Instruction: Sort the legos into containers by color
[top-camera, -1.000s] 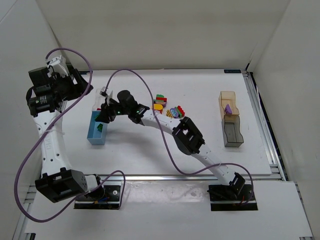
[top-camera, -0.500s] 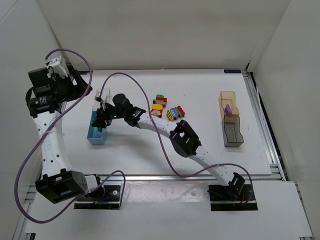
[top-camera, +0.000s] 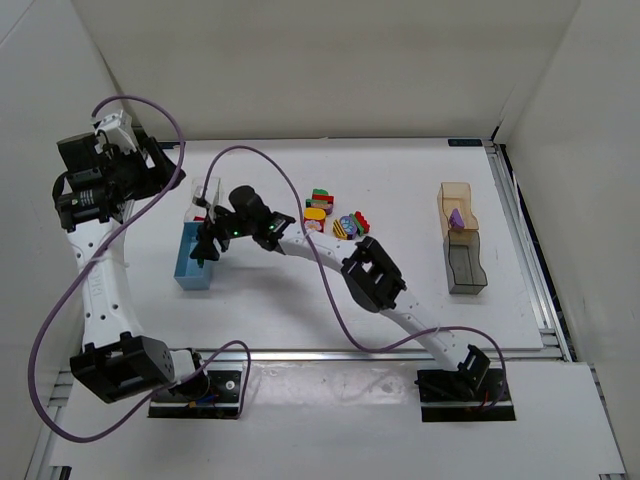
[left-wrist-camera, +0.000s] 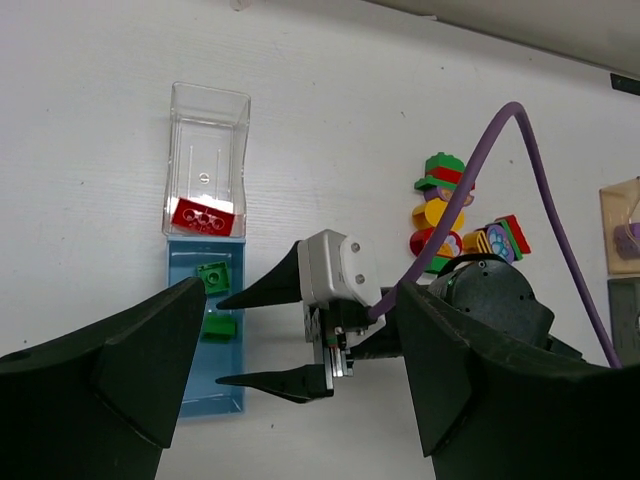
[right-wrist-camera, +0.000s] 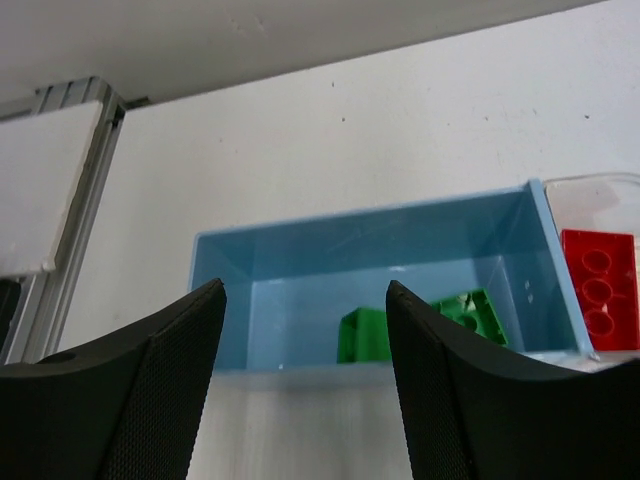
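Two green legos (right-wrist-camera: 365, 335) lie in the light blue container (right-wrist-camera: 300, 255). The right gripper (right-wrist-camera: 305, 297) has just spread its jaws above it with nothing between them, so that drop looks done. Left gripper (left-wrist-camera: 300, 288) hangs wide and empty; the mixed pile (top-camera: 335, 217) is unsorted.

Clear container (right-wrist-camera: 605, 200) partly beyond the right-wrist view's right edge

The overhead camera looks down on the whole white table (top-camera: 400, 180). The left wrist view looks down from high up, the right wrist view from close by. All three share the light blue open-topped rectangular box (top-camera: 192, 270).
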